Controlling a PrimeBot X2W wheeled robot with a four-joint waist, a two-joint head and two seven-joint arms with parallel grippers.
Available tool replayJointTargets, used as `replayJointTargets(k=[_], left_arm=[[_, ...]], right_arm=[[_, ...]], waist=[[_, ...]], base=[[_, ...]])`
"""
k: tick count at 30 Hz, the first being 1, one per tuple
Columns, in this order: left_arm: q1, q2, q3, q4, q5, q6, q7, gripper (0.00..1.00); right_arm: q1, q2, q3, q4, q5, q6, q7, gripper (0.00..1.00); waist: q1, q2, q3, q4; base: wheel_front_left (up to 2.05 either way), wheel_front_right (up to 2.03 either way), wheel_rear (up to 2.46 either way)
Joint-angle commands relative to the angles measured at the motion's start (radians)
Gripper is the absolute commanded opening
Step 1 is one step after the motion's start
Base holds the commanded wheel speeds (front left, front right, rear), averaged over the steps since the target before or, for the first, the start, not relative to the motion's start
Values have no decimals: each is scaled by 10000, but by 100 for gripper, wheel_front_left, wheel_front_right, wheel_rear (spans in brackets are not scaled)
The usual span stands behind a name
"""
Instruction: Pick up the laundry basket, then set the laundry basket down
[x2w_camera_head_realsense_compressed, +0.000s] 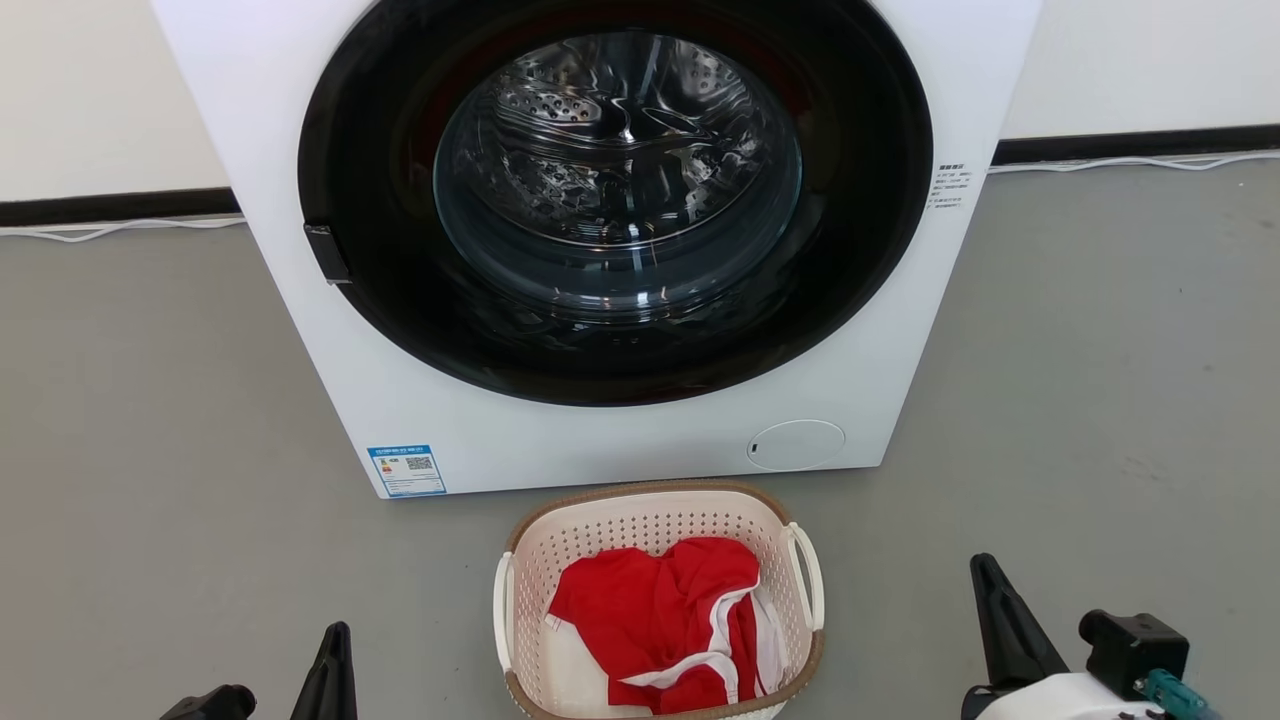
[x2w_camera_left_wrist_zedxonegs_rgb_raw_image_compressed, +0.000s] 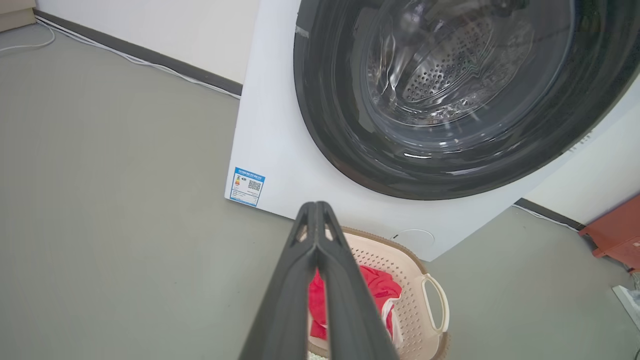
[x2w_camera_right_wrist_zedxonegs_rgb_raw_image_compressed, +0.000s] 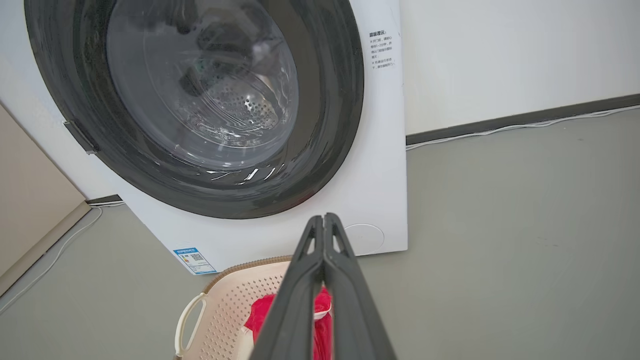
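Observation:
The laundry basket (x2w_camera_head_realsense_compressed: 655, 520), cream-white and perforated with a brown woven-look rim and white loop handles, stands on the grey floor just in front of the washing machine. A red garment with white trim (x2w_camera_head_realsense_compressed: 660, 610) lies inside it. My left gripper (x2w_camera_head_realsense_compressed: 335, 635) is low at the left, well clear of the basket, its fingers (x2w_camera_left_wrist_zedxonegs_rgb_raw_image_compressed: 312, 235) pressed together with nothing between them. At the lower right, my right gripper (x2w_camera_head_realsense_compressed: 985, 570) is also apart from the basket, fingers (x2w_camera_right_wrist_zedxonegs_rgb_raw_image_compressed: 325, 240) shut and empty. The basket (x2w_camera_left_wrist_zedxonegs_rgb_raw_image_compressed: 400, 260) also shows in the left wrist view, and the basket (x2w_camera_right_wrist_zedxonegs_rgb_raw_image_compressed: 235, 295) in the right wrist view.
A large white washing machine (x2w_camera_head_realsense_compressed: 600, 440) with a dark round door, which looks closed, stands right behind the basket. White cables (x2w_camera_head_realsense_compressed: 120, 230) run along the dark baseboard. A red-brown object (x2w_camera_left_wrist_zedxonegs_rgb_raw_image_compressed: 615, 235) sits on the floor off to one side. Grey floor lies on both sides of the basket.

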Motion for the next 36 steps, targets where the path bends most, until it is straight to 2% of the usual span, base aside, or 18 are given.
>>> replayJointTargets(k=[1,36], left_arm=[[-428,68,89,-271,-391,-55,62,0],[-962,117,227,-356,-4268,-235,1086,0]], right_arm=[[-395,-21,-52,-282,422,11,77,0],[-656,-27,-367,-510,4968,31,1087,0]], waist=[[-2,0,0,9],[-2,0,3,159]], base=[[0,0,0],[0,0,0]])
